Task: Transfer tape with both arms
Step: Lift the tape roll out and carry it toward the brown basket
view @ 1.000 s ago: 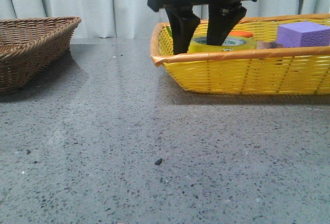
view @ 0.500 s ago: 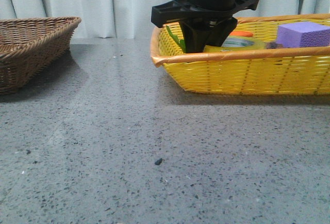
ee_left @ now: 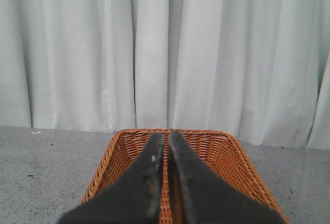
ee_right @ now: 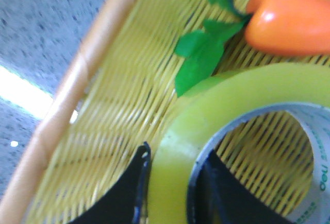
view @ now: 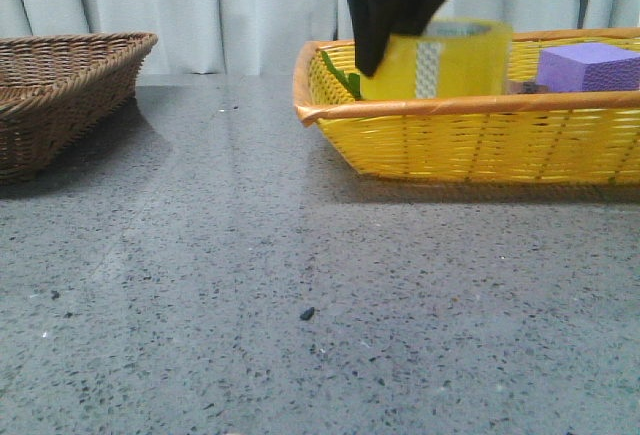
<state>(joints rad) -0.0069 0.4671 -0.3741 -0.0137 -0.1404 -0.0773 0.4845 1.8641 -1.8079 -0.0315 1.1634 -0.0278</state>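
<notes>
Right jaws pinching tape [view: 440, 59], lettering unreadable

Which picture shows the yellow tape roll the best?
The front view: the tape hangs from the right pincer, its lower part still inside the yellow basket. The right wrist view shows only part of its ring, close and blurry. The left wrist view shows none.

A grey speckled stone table [view: 300, 255] carries two baskets. A brown wicker basket [view: 60, 95] sits at its left edge, and a yellow woven basket [view: 470, 140] sits at the right, well apart. A small dark speck [view: 307, 313] lies in front of them
</notes>
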